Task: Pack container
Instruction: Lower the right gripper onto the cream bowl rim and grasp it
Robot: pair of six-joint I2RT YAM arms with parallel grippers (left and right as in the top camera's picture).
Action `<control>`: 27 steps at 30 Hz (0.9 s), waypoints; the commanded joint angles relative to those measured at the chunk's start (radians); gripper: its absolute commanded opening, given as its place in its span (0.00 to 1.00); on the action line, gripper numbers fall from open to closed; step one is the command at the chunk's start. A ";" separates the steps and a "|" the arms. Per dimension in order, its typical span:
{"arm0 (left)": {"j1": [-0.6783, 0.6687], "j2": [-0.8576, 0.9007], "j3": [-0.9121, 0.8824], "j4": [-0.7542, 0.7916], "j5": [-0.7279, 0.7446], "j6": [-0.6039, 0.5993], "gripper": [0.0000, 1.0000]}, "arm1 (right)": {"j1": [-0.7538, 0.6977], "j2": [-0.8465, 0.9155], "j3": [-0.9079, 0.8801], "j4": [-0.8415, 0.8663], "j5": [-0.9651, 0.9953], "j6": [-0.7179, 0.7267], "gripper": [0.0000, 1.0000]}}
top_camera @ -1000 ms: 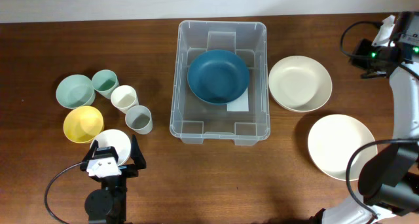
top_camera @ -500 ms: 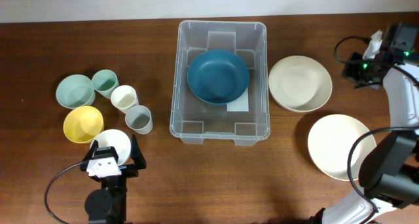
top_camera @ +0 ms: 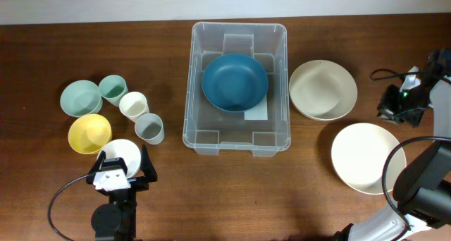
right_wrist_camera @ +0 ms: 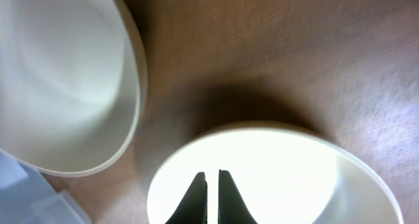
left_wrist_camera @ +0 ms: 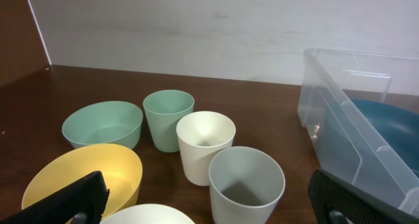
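My right fingers (right_wrist_camera: 196, 199) hang pressed together over the near cream bowl (top_camera: 366, 156), at four o'clock from the container (top_camera: 239, 144). That sits mid-counter (top_camera: 42, 199) with one blue bowl (top_camera: 235, 81) inside. I reckon I must spread them first, then drop one either side of the rim, not onto the bowl's floor. My left fingers (left_wrist_camera: 72, 201) gape wide at eight o'clock.

Count:
- one container
- six bowls: blue, this cream one, far cream bowl (top_camera: 323, 89), green bowl (top_camera: 79, 98), yellow bowl (top_camera: 89, 133), white bowl (top_camera: 121, 153)
- three cups (top_camera: 132, 106), at nine o'clock

clear container (top_camera: 237, 144), dark blue bowl (top_camera: 235, 82), yellow bowl (top_camera: 89, 133), grey cup (top_camera: 149, 127)
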 commanded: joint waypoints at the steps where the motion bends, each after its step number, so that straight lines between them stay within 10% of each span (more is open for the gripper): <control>1: -0.004 -0.006 -0.007 0.002 0.002 0.019 1.00 | 0.005 0.002 -0.020 -0.035 -0.012 -0.013 0.04; 10: -0.004 -0.006 -0.007 0.002 0.002 0.019 1.00 | 0.005 0.002 -0.130 -0.076 0.034 -0.011 0.04; 27: -0.004 -0.006 -0.007 0.002 0.002 0.019 1.00 | 0.004 0.002 -0.370 0.451 0.106 0.019 0.04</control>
